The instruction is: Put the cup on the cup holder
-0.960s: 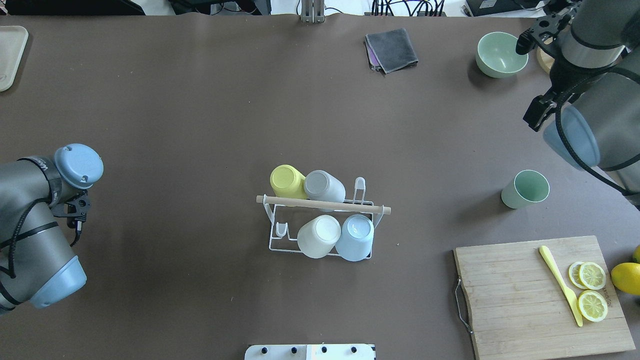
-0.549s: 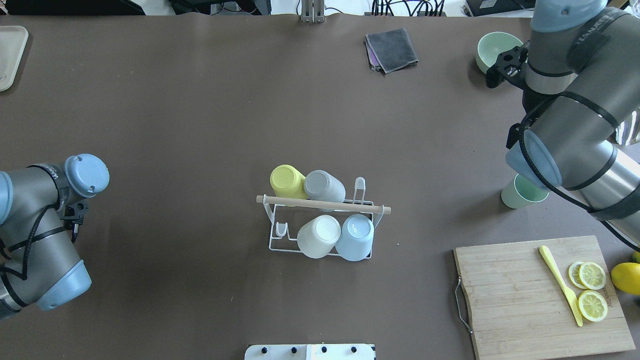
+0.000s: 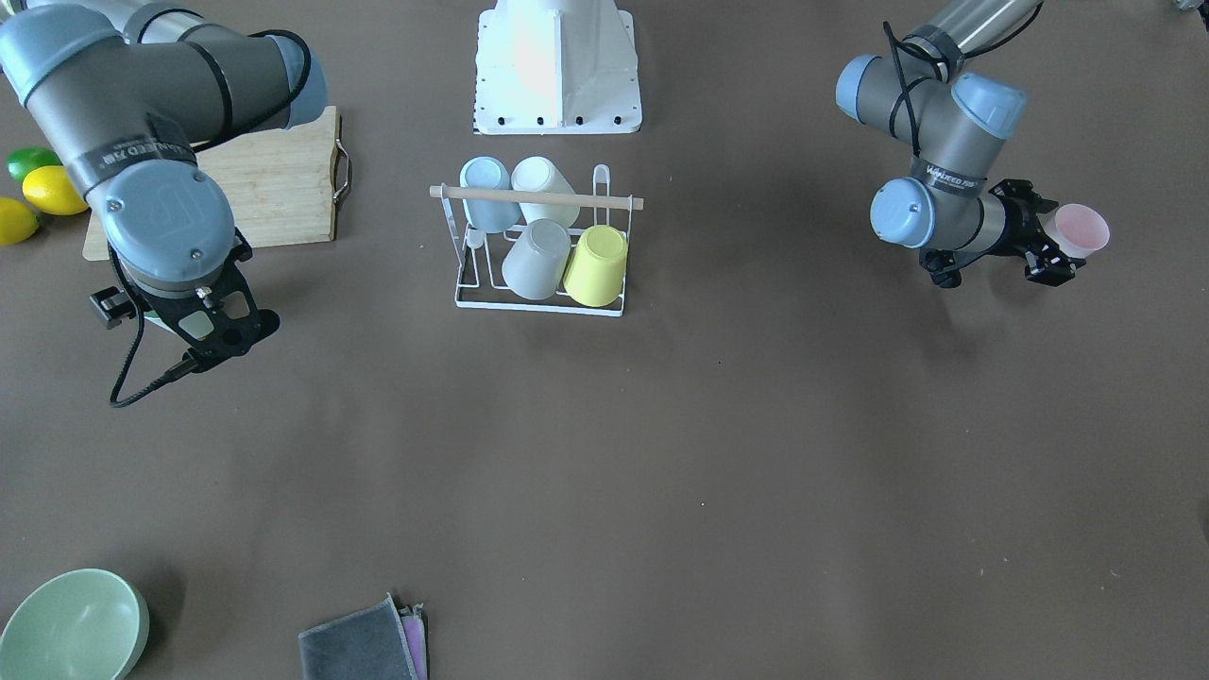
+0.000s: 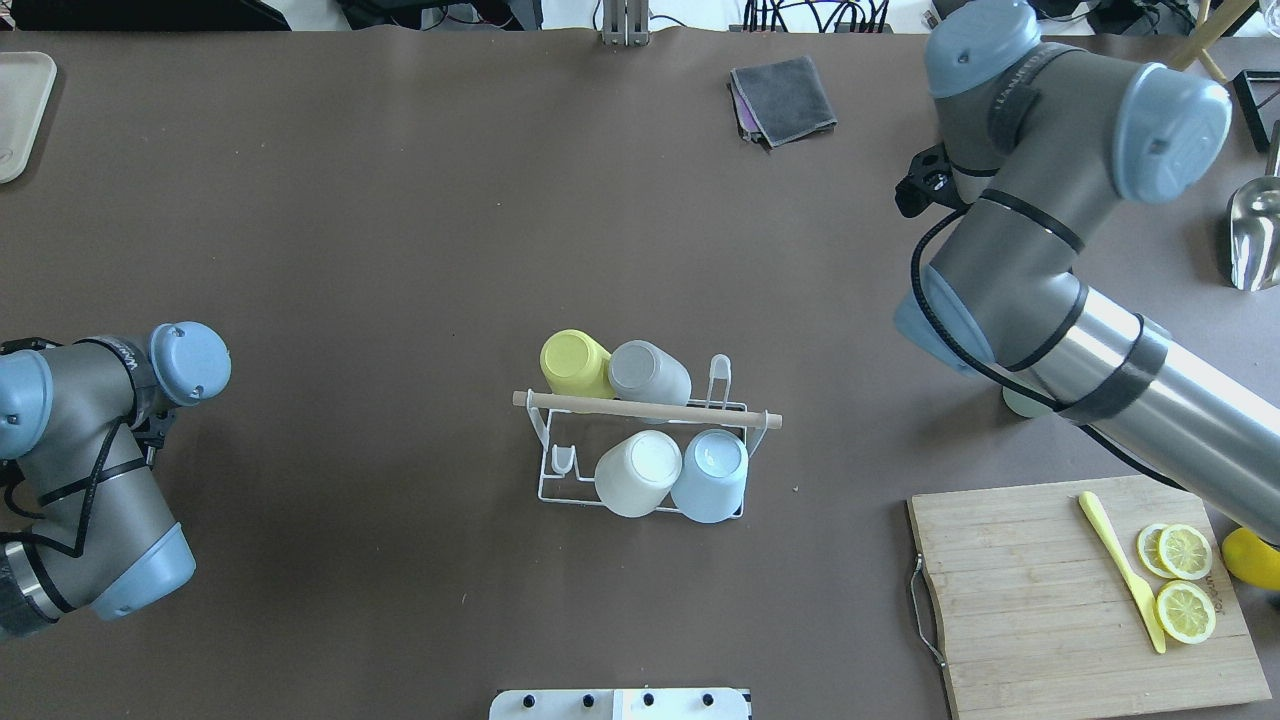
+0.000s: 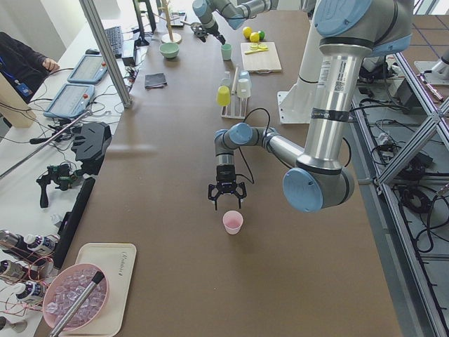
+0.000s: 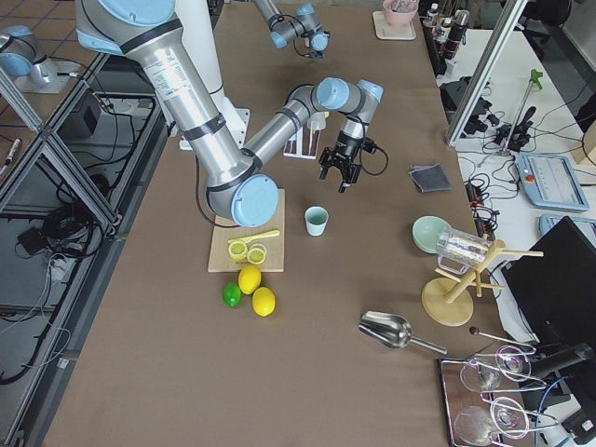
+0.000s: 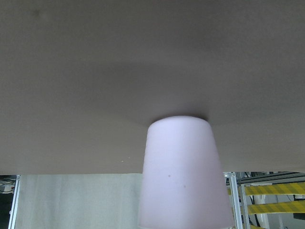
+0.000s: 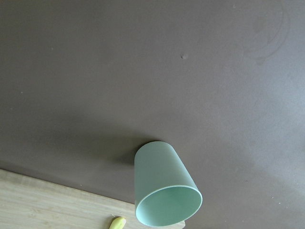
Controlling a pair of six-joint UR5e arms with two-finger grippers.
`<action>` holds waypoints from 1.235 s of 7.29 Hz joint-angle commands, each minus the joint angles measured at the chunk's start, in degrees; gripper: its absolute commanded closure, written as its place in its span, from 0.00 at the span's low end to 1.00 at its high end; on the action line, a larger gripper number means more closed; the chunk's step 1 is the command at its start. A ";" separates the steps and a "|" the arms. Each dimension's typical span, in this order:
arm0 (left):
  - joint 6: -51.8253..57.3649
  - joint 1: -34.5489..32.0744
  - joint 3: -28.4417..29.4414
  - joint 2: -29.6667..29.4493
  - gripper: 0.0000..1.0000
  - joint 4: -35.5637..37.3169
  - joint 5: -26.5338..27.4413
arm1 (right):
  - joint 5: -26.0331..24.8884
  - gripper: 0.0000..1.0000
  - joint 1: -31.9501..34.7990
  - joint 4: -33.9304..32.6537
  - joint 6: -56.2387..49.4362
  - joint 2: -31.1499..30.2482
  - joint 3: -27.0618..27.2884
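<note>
Nearest us at the table's left end, we have the pink cup (image 5: 232,222) upright, the left gripper (image 5: 226,204) hanging just beside it, fingers wide, not touching. Further along we find the cup holder (image 4: 646,409) mid-table, carrying four upturned cups. Beyond, the right gripper (image 6: 333,182) hovers spread open near the upright green cup (image 6: 317,221).

Six cups (image 3: 597,264), one cup holder (image 4: 640,408)
</note>
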 commanded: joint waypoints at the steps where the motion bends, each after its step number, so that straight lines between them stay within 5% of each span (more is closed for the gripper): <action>1: -1.56 0.89 0.72 -0.26 0.02 0.00 0.15 | -2.13 0.01 -0.79 -0.87 -4.55 4.06 -9.80; 6: -2.36 0.90 1.24 0.97 0.02 -1.31 0.15 | -1.51 0.01 -2.72 -1.49 -10.10 11.51 -28.33; 9: -2.36 0.90 2.48 2.72 0.02 -4.55 0.15 | -3.61 0.01 -4.22 -2.62 -10.97 12.50 -33.02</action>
